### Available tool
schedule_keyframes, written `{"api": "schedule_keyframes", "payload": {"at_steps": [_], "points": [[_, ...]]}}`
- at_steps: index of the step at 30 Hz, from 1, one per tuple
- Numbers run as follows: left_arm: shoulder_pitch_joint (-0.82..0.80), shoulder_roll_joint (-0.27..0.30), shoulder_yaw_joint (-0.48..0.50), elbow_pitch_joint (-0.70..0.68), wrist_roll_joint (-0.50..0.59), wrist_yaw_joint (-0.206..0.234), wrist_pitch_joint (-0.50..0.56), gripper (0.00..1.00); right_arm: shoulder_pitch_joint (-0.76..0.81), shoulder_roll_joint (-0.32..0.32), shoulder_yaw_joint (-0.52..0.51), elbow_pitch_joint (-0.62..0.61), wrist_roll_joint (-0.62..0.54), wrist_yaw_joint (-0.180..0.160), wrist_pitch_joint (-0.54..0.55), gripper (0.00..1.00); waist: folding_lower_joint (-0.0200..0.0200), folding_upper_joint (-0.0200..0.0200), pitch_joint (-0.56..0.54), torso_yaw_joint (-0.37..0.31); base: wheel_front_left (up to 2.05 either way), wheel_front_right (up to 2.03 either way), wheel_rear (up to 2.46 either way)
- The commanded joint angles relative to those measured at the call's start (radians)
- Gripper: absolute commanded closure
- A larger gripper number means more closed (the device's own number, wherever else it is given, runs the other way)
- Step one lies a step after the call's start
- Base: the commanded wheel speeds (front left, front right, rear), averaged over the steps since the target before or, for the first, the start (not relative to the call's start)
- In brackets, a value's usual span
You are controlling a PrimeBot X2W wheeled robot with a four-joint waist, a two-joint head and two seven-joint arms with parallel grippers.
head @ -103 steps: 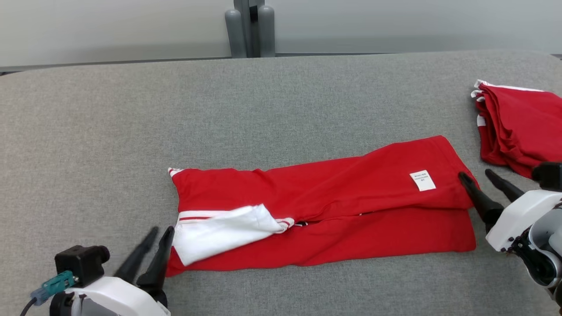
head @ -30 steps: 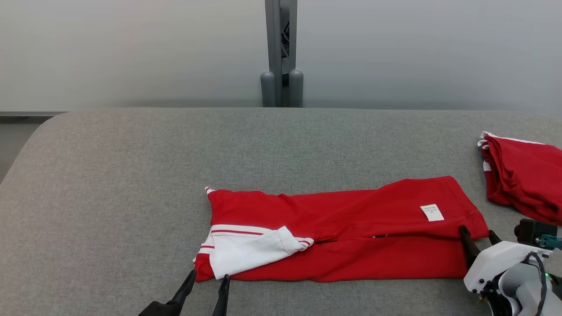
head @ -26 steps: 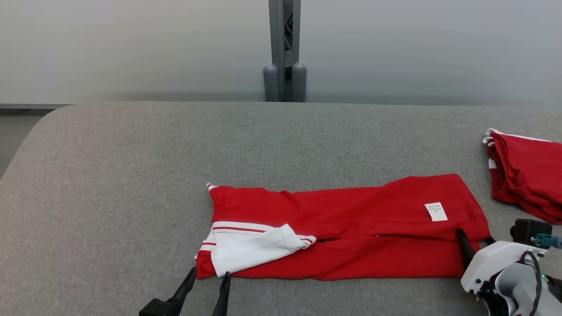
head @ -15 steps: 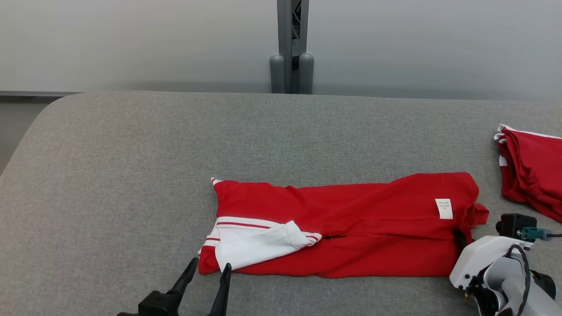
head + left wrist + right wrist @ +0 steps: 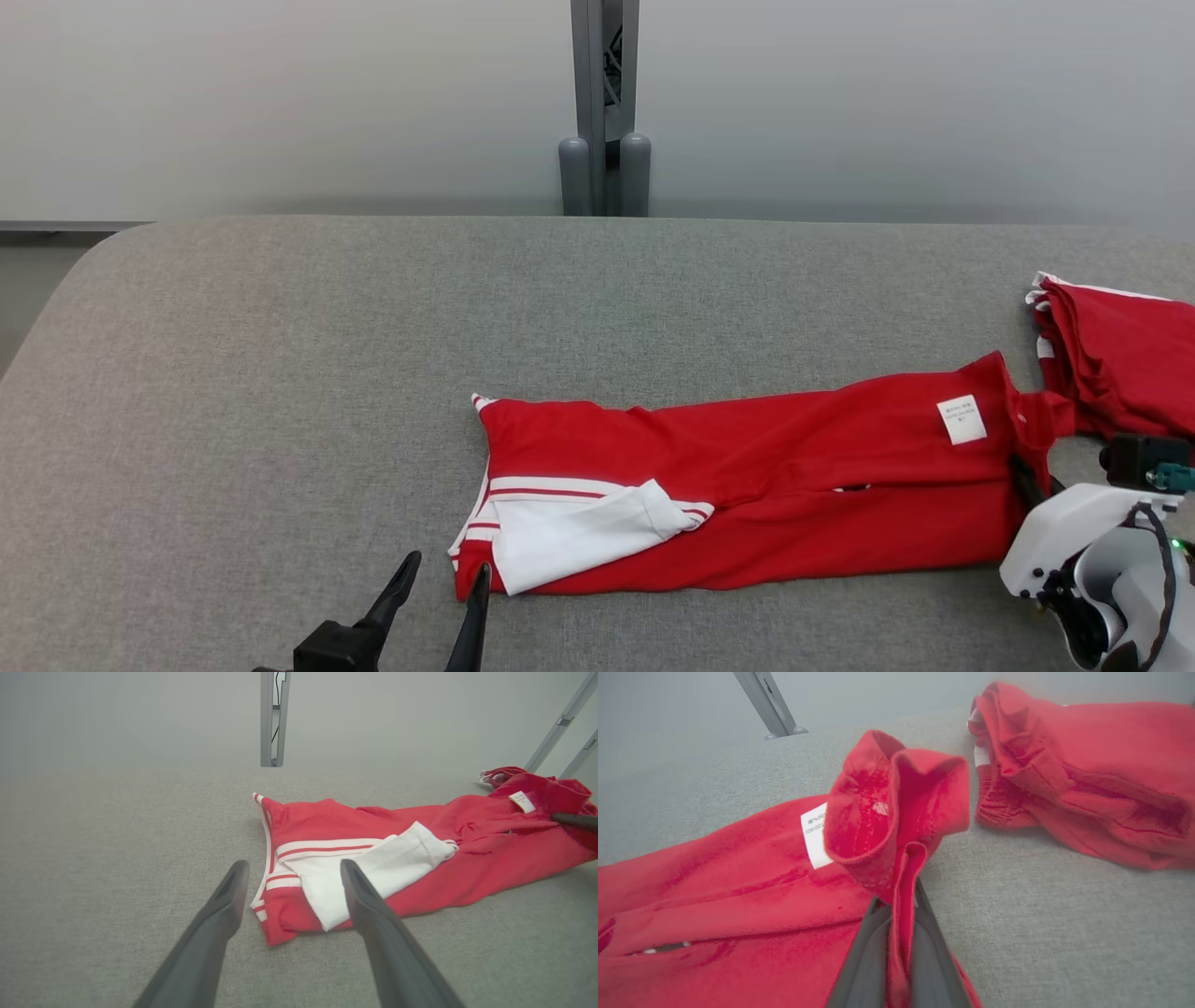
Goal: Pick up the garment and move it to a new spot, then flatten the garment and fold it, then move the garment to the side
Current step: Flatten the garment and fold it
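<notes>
Up comes the garment's (image 5: pixel 766 467) right end since half a second ago. The right claw (image 5: pixel 896 910) is pinching the red hem, and the cloth is bunched in a peak above its fingers, just beside the folded red pile (image 5: pixel 1120 364) at the counter's (image 5: pixel 280 373) right edge. A white label (image 5: pixel 961 419) sits beside the pinch, print too small to read. The rest lies flat toward the near edge. The left claw (image 5: pixel 294 865) is spread wide, fingers either side of the striped near-left corner, holding nothing.

We note open desk (image 5: pixel 280 373) from 9 through 12 o'clock of the garment (image 5: pixel 794 467); at 2 o'clock a red pile (image 5: pixel 1130 373) crowds its raised corner.
</notes>
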Motion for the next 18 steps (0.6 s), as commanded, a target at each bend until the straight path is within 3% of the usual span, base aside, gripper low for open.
{"api": "schedule_keyframes", "payload": {"at_steps": [1, 7, 18], "points": [[-0.007, 0.002, 0.0, 0.004, -0.001, 0.001, -0.003, 0.0, -0.016, -0.008, 0.014, -0.021, 0.004, -0.003, -0.014, 1.0, 0.0, -0.0001, -0.007, -0.002, 0.0, 0.0, 0.0], [-0.005, -0.002, -0.004, 0.018, -0.01, 0.002, -0.012, 0.0, -0.015, -0.015, 0.096, -0.129, 0.022, -0.002, -0.032, 1.0, 0.0, -0.0001, -0.039, 0.007, 0.0, 0.0, 0.0], [0.009, -0.003, -0.011, 0.025, -0.026, 0.002, -0.013, 0.0, 0.003, 0.012, 0.193, -0.333, 0.036, -0.002, 0.074, 1.0, 0.0, -0.0001, -0.079, 0.026, 0.0, 0.0, 0.0]]}}
